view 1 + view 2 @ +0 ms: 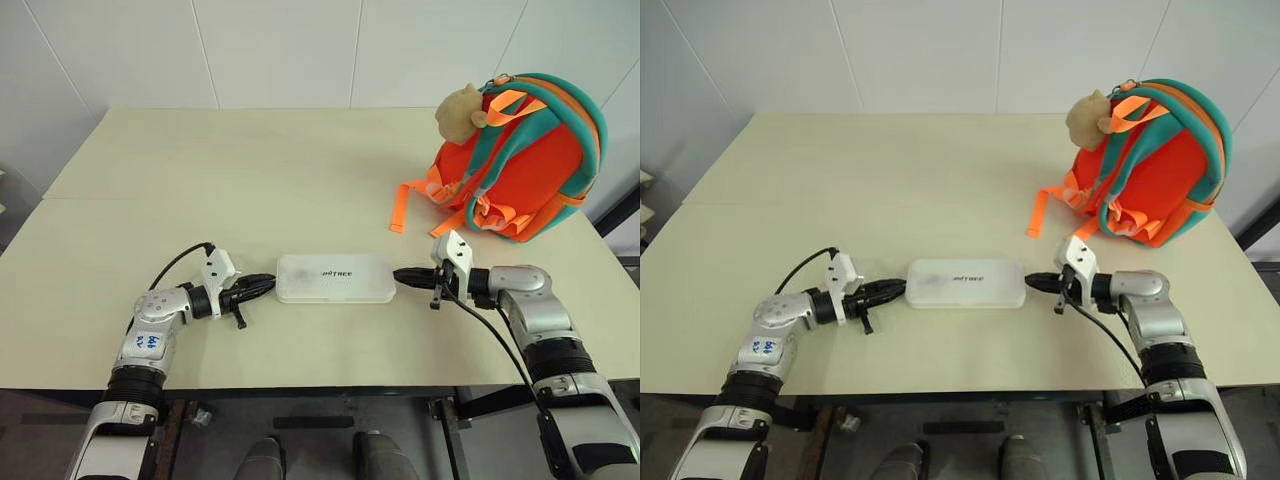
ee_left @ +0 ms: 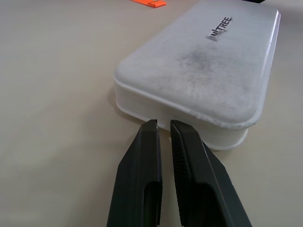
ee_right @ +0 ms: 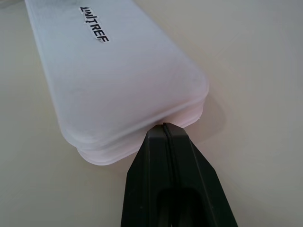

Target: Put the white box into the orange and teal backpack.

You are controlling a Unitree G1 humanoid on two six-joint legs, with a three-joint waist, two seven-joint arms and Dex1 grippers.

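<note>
The white box (image 1: pixel 335 278) lies flat on the table near its front edge, dark lettering facing up. My left gripper (image 1: pixel 270 283) is shut and level, its tips against the box's left end (image 2: pixel 163 124), holding nothing. From the other side my right gripper (image 1: pixel 398 275) is also shut, with its tips pressed to the box's right end (image 3: pixel 164 125). The box sits squeezed between the two sets of tips. The orange and teal backpack (image 1: pixel 530 160) stands upright at the table's back right, well beyond the right gripper, with a beige plush toy (image 1: pixel 460 112) on its top.
The beige table (image 1: pixel 250 170) stretches back to a white wall. An orange strap (image 1: pixel 400 210) trails from the backpack onto the tabletop between box and backpack. The table's front edge runs beneath both arms.
</note>
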